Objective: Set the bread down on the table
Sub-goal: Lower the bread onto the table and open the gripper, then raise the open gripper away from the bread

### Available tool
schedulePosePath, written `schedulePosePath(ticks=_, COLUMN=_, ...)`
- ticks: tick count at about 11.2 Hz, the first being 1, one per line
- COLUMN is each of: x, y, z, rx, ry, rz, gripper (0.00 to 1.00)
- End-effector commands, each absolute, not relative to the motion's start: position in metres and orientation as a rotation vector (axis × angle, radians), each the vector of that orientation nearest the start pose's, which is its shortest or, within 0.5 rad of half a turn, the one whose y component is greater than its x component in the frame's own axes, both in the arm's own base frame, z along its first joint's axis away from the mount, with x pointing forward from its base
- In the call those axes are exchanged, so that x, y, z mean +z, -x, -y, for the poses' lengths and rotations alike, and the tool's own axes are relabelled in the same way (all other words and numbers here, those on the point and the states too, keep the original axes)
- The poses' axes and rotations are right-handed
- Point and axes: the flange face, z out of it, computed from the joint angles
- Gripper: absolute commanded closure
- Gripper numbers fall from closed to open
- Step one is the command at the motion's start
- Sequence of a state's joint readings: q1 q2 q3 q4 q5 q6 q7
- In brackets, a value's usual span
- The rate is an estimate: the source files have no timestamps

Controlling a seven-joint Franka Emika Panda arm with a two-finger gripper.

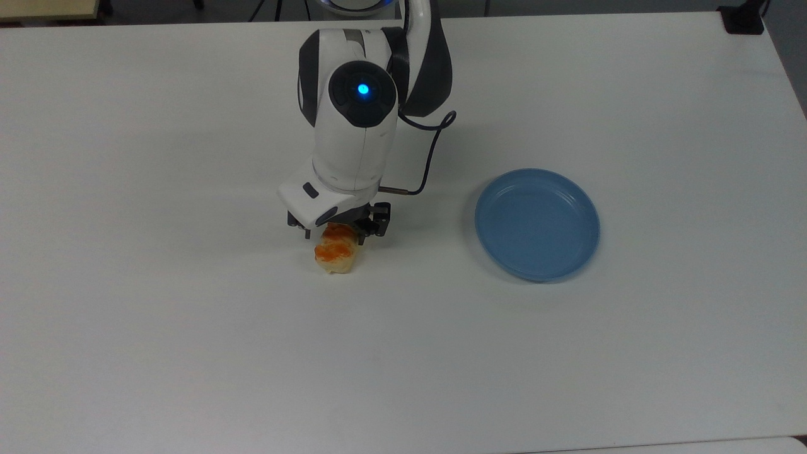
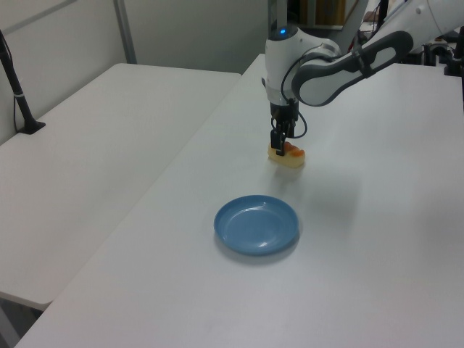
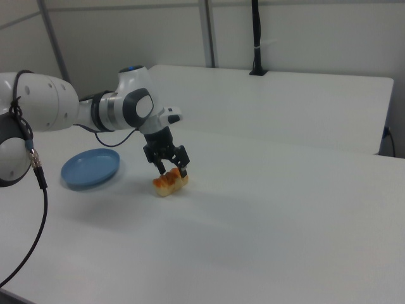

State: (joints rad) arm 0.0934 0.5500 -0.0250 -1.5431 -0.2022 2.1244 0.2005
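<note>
The bread [image 1: 336,254], a small tan loaf with orange-brown bumps, lies on the white table [image 1: 189,315], left of the blue plate in the top view. It also lies flat in the left view [image 2: 290,155] and the right view [image 3: 169,183]. My gripper [image 1: 339,234] hangs just over the bread's far end in the top view, and it stands right above the loaf in the right view [image 3: 171,170]. The fingers are parted, one on each side of the loaf's top, so the gripper is open.
An empty blue plate [image 1: 537,224] sits on the table to the top view's right of the bread, about a plate's width away. A black cable [image 1: 432,148] loops off the wrist. A black post [image 2: 18,94] stands on the neighbouring table.
</note>
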Motion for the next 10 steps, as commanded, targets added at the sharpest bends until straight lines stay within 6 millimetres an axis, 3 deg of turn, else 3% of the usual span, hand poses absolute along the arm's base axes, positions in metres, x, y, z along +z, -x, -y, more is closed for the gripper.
schedulePosePath(ticks=1, x=0.384, y=-0.688, z=-0.053, rx=-0.116, ry=3.325, rz=-0.033, gripper=0.00)
schedulePosePath(ticks=3, x=0.419, y=-0.677, z=-0.057, rx=-0.063, ry=3.330, rz=-0.048, gripper=0.00)
schedulePosePath(ticks=5, x=0.472, y=-0.657, z=-0.068, rx=-0.074, ry=3.331, rz=-0.038, gripper=0.00)
schedulePosePath(ticks=8, x=0.554, y=-0.617, z=-0.053, rx=-0.088, ry=3.276, rz=-0.111, gripper=0.00)
schedulePosePath(ticks=10, x=0.586, y=-0.590, z=-0.038, rx=-0.025, ry=3.223, rz=-0.089, gripper=0.00)
